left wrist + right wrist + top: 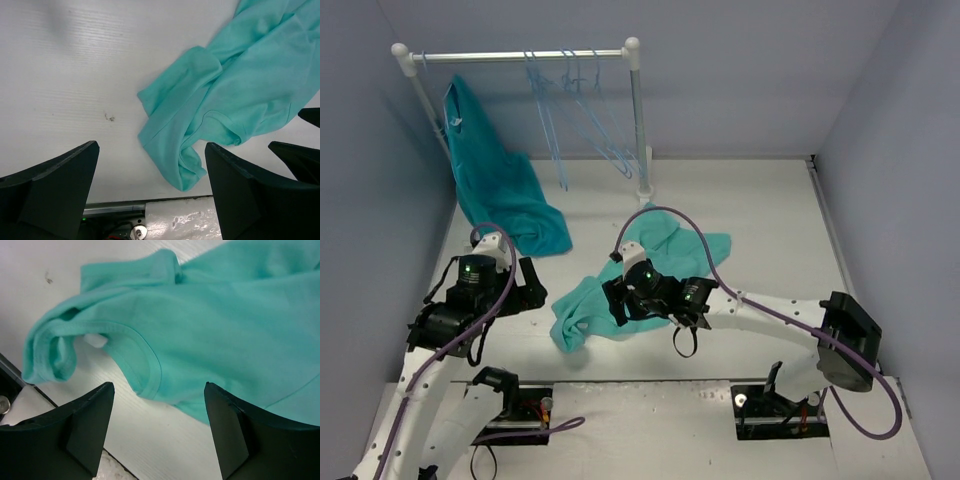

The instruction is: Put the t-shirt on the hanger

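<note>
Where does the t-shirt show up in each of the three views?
Top external: the t-shirt lies crumpled at the middle of the picture.
Left wrist: it runs from the upper right corner down toward the bottom middle.
Right wrist: it fills the top and right of the picture.
Shared landmark: the white table under it.

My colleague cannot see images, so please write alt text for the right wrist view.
A mint t-shirt lies crumpled on a white table, a ribbed hem curving across the middle. At the bottom edge the right gripper is open above it, its two black fingers apart with nothing between them.
</note>
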You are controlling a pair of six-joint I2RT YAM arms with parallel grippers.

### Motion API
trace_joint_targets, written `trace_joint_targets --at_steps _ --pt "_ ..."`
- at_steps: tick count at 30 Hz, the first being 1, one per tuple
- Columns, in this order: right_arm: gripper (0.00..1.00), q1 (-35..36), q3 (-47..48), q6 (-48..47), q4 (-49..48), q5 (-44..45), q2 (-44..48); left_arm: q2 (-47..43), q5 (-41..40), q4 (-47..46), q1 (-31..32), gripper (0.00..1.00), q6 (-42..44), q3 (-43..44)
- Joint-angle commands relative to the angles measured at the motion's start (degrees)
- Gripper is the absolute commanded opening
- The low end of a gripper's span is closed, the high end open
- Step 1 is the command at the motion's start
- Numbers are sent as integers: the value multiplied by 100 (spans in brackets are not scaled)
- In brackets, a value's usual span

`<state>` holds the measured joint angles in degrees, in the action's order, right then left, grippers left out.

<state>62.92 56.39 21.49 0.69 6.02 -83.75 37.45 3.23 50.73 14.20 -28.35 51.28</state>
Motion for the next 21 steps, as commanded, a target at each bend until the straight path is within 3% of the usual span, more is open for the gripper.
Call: trace_joint_targets --at_steps 1,8,16,19,21 --pt "69 28 -384 699 71 259 102 149 239 -417 58 83 -317 -116" --pt "70 69 -241 1239 87 223 -436 141 299 -520 322 83 -691 -533" --pt "70 142 3 1558 98 191 -1276 480 -183 -551 1011 83 -1002 -615" --pt "60 133 -14 1595 119 245 -1303 807 -478 -612 1393 83 -1154 -642" --pt "48 90 -67 1633 136 308 -1229 1012 -729 -641 1747 83 -1286 -586"
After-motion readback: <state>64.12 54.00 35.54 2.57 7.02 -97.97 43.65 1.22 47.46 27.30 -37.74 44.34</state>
